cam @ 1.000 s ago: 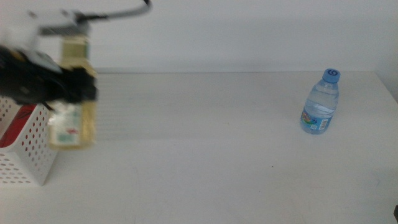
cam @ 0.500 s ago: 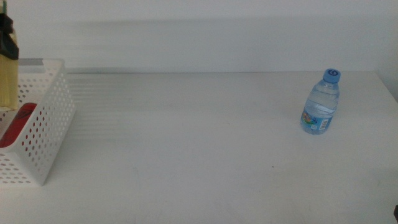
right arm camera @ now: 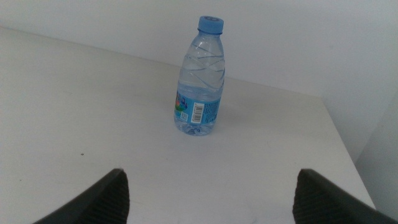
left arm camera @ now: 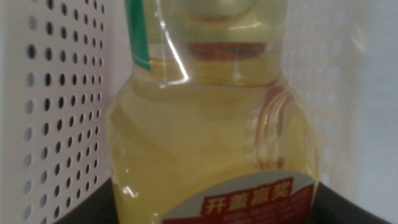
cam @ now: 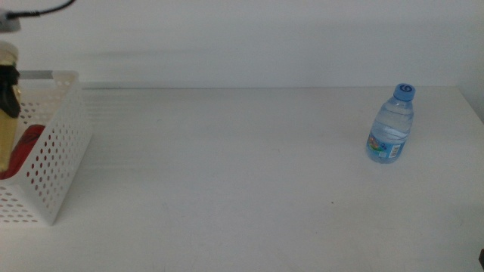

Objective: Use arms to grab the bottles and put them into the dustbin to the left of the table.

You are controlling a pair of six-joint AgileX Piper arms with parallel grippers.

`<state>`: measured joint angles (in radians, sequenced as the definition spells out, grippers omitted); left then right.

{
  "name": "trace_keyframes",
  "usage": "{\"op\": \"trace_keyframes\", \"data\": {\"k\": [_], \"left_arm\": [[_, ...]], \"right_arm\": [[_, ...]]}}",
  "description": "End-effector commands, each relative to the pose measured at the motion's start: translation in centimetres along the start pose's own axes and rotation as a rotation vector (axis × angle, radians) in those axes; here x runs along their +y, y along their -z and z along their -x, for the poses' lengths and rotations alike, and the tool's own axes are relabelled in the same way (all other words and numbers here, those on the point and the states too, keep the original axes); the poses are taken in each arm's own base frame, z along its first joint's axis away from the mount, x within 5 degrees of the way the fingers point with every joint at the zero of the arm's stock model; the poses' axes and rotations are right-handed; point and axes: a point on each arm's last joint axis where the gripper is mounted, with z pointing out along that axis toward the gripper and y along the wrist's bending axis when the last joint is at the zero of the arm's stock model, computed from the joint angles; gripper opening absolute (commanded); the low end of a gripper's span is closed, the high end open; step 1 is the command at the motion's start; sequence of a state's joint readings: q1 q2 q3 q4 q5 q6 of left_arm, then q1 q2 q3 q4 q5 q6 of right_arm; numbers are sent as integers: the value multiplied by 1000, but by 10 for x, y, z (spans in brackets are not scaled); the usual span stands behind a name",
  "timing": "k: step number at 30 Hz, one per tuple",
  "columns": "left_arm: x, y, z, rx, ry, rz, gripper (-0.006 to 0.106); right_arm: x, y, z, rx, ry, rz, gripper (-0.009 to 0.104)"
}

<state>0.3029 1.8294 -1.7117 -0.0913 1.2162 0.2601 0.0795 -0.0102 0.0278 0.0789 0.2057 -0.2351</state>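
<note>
Now: juice bottle held over the dustbin

Left gripper (cam: 7, 91) clamps the yellow juice bottle (left arm camera: 211, 143) inside the white perforated dustbin (cam: 57, 162), beside a red can (cam: 23, 147). Right gripper (right arm camera: 208, 199) waits spread wide; water bottle (cam: 391, 125) stands upright on the table (cam: 227, 166).

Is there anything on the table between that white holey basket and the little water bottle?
Nothing: the middle view shows only bare table between the basket and the water bottle.
</note>
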Motion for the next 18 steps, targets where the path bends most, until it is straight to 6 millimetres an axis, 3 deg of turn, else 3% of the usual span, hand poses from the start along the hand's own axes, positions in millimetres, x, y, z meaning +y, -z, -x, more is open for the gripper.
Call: {"op": "trace_keyframes", "data": {"k": [1,13,18], "left_arm": [[-1,26,9,-124,-8,24,-5],[4,-29,13,17,4,-14,-3],[4,-42,13,41,4,-35,16]], "right_arm": [[-2,3,10,-107,11,-29,70],[-2,3,10,-107,11,-29,70],[-2,3,10,-107,11,-29,70]]}}
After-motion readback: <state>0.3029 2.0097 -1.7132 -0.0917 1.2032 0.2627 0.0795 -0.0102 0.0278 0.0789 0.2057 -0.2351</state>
